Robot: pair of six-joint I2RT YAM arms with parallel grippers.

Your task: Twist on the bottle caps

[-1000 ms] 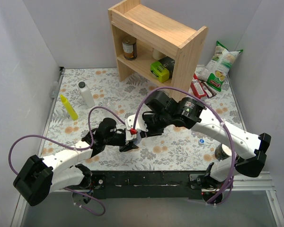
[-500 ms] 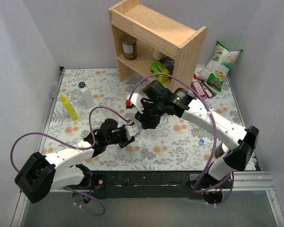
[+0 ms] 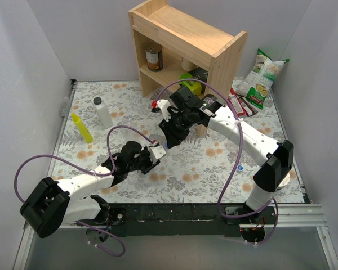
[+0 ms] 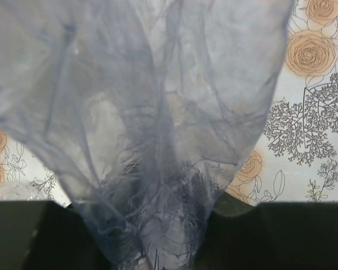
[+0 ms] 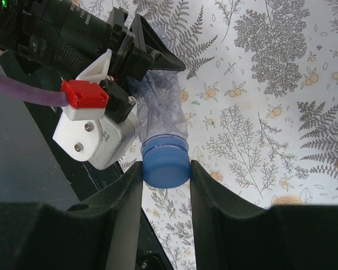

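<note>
My left gripper (image 3: 155, 153) is shut on a crumpled clear bottle (image 5: 160, 115), which fills the left wrist view (image 4: 146, 135). It holds the bottle low over the floral table with the neck pointing at the right gripper. A blue cap (image 5: 165, 165) sits on the bottle's neck. My right gripper (image 5: 165, 174) is shut on this cap, one finger against each side; in the top view the right gripper (image 3: 167, 142) meets the left one at table centre. A second blue cap (image 3: 240, 167) lies loose on the table at the right. The other bottles are clearly in view at the left.
A wooden shelf (image 3: 186, 42) stands at the back with a can (image 3: 153, 57) and a green box (image 3: 190, 84) inside. A white bottle with a dark cap (image 3: 103, 112) and a yellow squeeze bottle (image 3: 81, 127) are at the left. Snack bags (image 3: 262, 76) lie at the back right.
The right arm has swung toward the back and its wrist has turned around the cap. The left gripper has kept hold of the bottle and shifted only slightly.
</note>
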